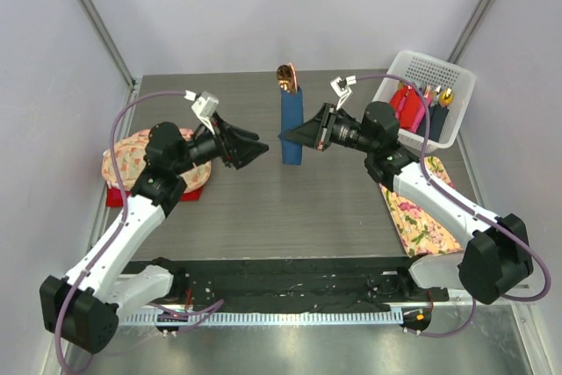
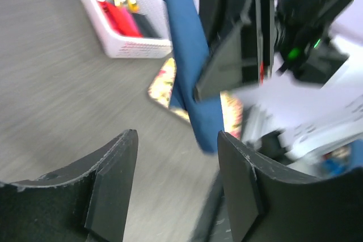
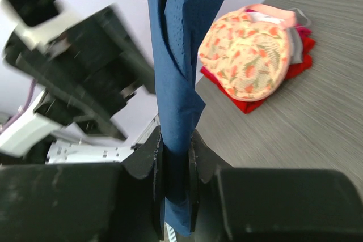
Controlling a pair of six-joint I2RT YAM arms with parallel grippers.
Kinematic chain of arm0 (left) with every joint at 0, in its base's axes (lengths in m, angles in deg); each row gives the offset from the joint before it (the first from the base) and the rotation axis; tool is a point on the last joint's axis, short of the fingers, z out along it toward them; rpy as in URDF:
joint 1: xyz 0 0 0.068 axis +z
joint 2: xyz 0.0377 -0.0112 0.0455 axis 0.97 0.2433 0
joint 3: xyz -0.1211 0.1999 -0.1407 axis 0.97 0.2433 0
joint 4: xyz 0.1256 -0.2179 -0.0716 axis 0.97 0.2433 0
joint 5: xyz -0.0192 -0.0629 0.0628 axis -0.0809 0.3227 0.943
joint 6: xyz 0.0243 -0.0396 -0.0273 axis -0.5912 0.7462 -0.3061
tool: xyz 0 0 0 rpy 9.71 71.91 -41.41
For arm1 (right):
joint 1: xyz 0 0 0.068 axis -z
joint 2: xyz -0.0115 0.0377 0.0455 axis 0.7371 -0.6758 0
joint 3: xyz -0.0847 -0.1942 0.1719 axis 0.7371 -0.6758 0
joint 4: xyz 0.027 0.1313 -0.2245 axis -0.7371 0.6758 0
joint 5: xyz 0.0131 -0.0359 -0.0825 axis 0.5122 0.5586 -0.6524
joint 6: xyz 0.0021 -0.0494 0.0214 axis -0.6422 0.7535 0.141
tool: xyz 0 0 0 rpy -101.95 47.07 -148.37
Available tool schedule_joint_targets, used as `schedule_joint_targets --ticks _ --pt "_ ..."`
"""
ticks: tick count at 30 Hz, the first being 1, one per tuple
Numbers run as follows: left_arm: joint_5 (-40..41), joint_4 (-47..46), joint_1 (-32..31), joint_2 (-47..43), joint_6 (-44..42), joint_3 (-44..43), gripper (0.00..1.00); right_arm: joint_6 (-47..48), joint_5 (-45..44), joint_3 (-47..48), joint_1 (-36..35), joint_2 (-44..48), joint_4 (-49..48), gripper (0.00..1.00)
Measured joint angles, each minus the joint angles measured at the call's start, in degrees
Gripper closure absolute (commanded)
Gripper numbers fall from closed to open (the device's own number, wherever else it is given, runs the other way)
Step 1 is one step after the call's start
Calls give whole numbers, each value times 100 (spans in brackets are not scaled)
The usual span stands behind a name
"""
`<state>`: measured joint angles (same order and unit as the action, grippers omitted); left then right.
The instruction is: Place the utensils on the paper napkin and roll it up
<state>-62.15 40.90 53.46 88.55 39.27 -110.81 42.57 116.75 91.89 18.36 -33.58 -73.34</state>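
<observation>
One soft blue roll, the paper napkin (image 1: pixel 291 133), stands upright over mid-table, the utensils (image 1: pixel 286 76) peeking out on top. We judge it light, flimsy and top-heavy, its metal slippery inside, so we grip low and firmly. Our right gripper (image 3: pixel 176 157) pinches its lower part tightly. Our left gripper (image 1: pixel 261 148) gapes empty just beside it. A white basket (image 1: pixel 439 72) and floral cloths (image 1: pixel 132 160) sit well apart, out of the way.
</observation>
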Motion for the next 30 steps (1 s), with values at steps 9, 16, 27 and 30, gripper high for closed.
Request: schedule_joint_targets --ticks 9,16,27,30 --pt "-197 -1709 46 968 2524 -55 33 256 686 -81 -26 81 -660 99" --pt "-197 -2428 -44 1141 3187 -57 32 426 791 -81 -151 81 -684 99" --pt "-144 -2653 -376 1322 3314 -57 38 647 785 -83 -310 81 -671 99" --pt "-105 -2647 -442 1338 3340 -57 51 734 780 -81 -352 81 -625 99"
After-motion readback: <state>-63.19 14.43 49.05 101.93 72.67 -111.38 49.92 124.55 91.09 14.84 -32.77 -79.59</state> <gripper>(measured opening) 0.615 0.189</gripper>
